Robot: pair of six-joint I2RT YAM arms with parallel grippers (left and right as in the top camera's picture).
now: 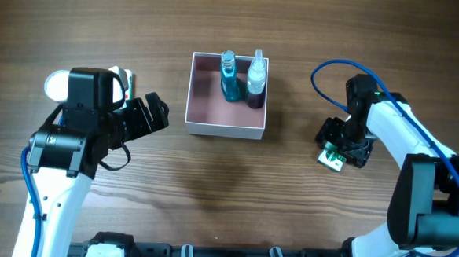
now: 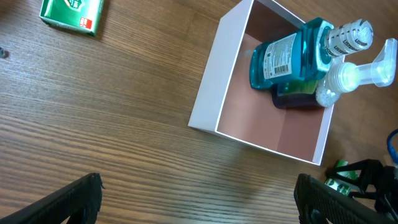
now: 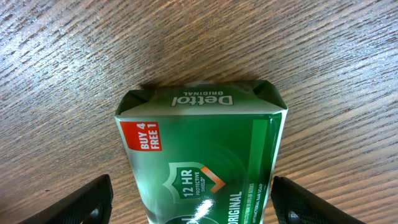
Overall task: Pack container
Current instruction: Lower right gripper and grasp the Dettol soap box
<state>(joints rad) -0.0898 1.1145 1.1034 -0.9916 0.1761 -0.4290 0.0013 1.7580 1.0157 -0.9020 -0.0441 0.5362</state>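
The container (image 1: 223, 130), a square white box with a pinkish-brown inside, sits at the table's centre. A blue bottle (image 1: 230, 80) and a white spray bottle (image 1: 257, 76) stand in its far side; both also show in the left wrist view, the blue bottle (image 2: 287, 55) and the spray bottle (image 2: 351, 74), inside the container (image 2: 214, 81). My right gripper (image 3: 193, 208) is open and straddles a green Dettol soap packet (image 3: 199, 143) lying on the table, with gaps on both sides. In the overhead view this gripper (image 1: 340, 146) is right of the container. My left gripper (image 2: 199, 202) is open and empty, left of the container.
A second green packet (image 2: 71, 12) lies on the table far left of the container, partly hidden by my left arm in the overhead view (image 1: 127, 79). A small round white-lidded jar (image 1: 56, 84) stands beside it. A blue cable (image 1: 327, 71) loops over the right arm.
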